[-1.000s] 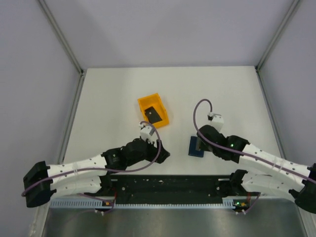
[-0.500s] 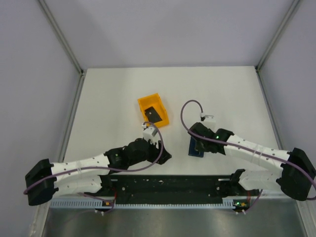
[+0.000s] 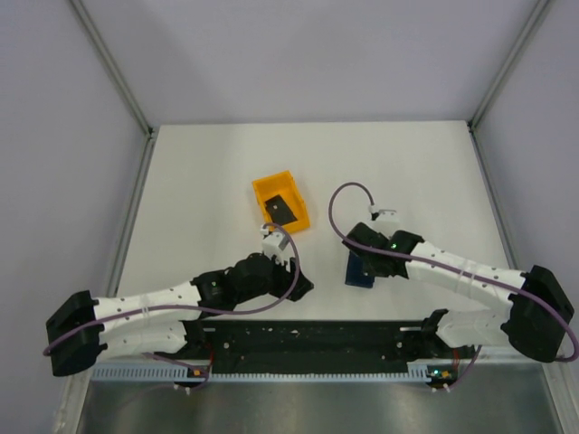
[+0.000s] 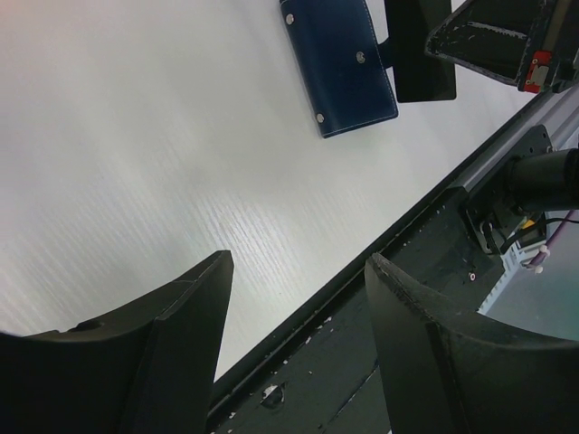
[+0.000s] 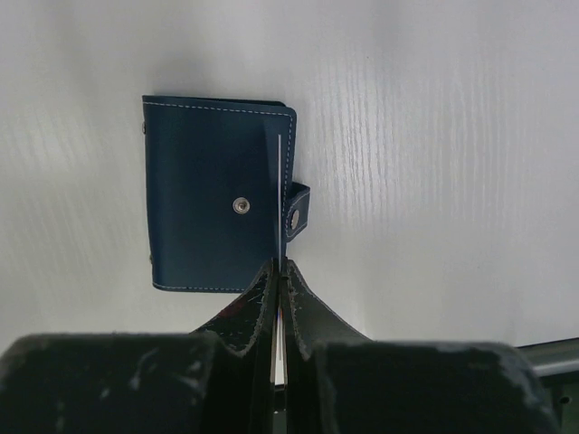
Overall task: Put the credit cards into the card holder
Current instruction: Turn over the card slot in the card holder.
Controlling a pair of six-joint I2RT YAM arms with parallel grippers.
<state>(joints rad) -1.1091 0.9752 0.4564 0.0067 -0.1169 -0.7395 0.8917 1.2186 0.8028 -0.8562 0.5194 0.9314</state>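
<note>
The card holder [image 3: 358, 273] is a navy wallet lying folded on the table, its snap tab loose; it also shows in the right wrist view [image 5: 213, 194] and the left wrist view [image 4: 339, 63]. My right gripper [image 3: 368, 260] [image 5: 279, 268] is shut on a credit card [image 5: 275, 181], held edge-on just above the wallet's tab side; the left wrist view shows its black face [image 4: 419, 50]. A second black credit card [image 3: 281, 212] lies in the orange bin [image 3: 268, 189]. My left gripper [image 3: 303, 284] [image 4: 298, 271] is open and empty near the table's front edge, left of the wallet.
The black base rail [image 3: 308, 339] runs along the table's front edge just under my left gripper and shows in the left wrist view [image 4: 434, 226]. Grey walls enclose the table on the left, right and back.
My right gripper has moved down with the card, settling over the wallet. My left gripper has held nearly still.
</note>
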